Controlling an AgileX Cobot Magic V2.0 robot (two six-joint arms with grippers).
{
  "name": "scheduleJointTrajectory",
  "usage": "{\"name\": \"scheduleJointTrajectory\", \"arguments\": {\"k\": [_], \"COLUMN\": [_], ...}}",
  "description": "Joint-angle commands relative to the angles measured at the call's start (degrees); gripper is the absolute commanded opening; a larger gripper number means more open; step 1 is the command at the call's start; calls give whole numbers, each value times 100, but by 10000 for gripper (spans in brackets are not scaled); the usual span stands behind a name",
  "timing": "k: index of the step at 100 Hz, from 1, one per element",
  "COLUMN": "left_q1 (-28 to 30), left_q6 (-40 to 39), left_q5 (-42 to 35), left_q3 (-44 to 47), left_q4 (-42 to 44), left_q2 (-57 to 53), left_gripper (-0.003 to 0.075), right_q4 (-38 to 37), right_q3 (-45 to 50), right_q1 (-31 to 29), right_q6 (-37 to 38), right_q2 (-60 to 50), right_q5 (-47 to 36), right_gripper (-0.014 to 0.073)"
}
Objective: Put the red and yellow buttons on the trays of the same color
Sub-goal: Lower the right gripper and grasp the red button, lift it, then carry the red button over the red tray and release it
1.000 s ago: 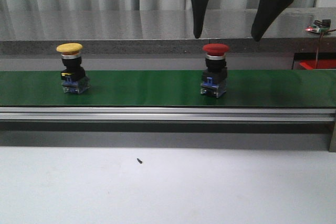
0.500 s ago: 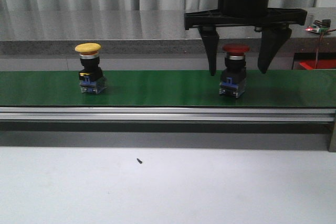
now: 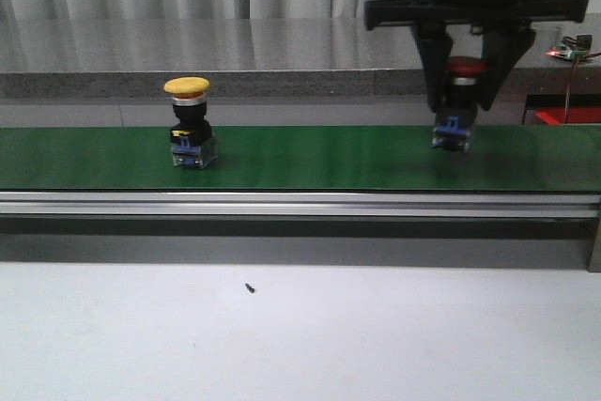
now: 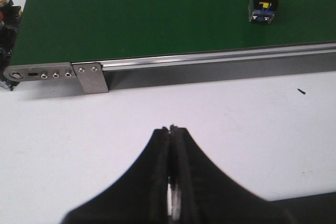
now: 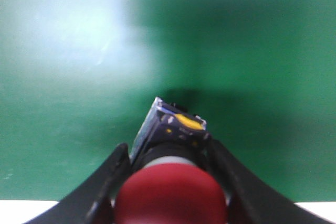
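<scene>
Right claw (image 3: 465, 91) clamped on red button (image 3: 466, 69) above green belt (image 3: 310, 157); yellow button (image 3: 188, 87) well apart; left claw (image 4: 171, 129) together.

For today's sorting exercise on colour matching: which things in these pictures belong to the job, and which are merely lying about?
Belonging to the job:
red button, between the right gripper's fingers
yellow button, standing on the green belt
red tray, just visible at the far right

Lying about:
small black speck on the white table
left gripper, idle over the table
</scene>
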Motion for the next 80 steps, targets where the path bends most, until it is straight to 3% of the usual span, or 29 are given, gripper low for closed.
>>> {"name": "scheduleJointTrajectory", "arguments": {"k": [1,48,80], "left_q1": [-43,-43,-43], "left_q6": [21,21,21], "left_q5": [-388,-388,-388], "left_q3": [-144,-144,-144], "left_q4": [-125,-125,-125], "left_q2": [26,26,26], "left_gripper": [-20,-20,-20], "right_q4": [-173,-98,559], "right_q3": [-183,-240,-278], "right_q1": [-364,-2383,-3336], "right_q6": [-439,-1760,-2361], "right_q2": [-562,-829,-730], "right_q5": [86,-118,-610], "right_gripper": [164,164,164]}}
